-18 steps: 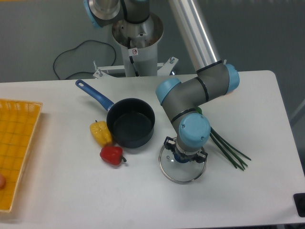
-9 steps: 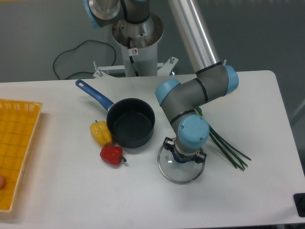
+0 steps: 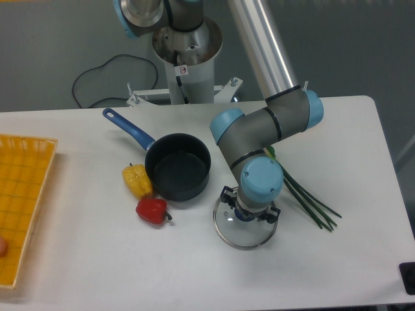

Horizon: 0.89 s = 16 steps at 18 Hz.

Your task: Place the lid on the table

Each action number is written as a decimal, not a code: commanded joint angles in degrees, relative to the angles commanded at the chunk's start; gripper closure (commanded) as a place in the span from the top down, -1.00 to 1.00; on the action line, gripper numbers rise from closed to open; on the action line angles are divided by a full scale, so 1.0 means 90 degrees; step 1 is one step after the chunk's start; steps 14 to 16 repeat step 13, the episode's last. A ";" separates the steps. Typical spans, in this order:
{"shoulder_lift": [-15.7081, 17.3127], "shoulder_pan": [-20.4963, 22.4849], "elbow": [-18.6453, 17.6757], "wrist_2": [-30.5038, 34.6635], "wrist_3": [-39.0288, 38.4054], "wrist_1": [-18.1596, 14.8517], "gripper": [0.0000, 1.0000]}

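Note:
The round glass lid (image 3: 247, 234) with its thin metal rim is low over the white table (image 3: 97, 259), right of the saucepan and toward the front. My gripper (image 3: 248, 214) points straight down over the lid's middle. The blue wrist hides part of the knob and most of the fingers. The lid shifts together with the gripper, so the jaws appear shut on its knob. I cannot tell whether the rim touches the tabletop.
An uncovered dark saucepan (image 3: 178, 173) with a blue handle stands left of the lid. A yellow pepper (image 3: 137, 180) and a red pepper (image 3: 152, 210) lie by it. Green stalks (image 3: 311, 197) lie to the right. A yellow mesh tray (image 3: 19, 194) is at the left edge.
The gripper and the lid have drifted together a few pixels to the left. Nothing else has moved.

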 joint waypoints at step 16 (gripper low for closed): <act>0.0342 -0.0195 0.0225 0.0342 0.0645 0.0000 1.00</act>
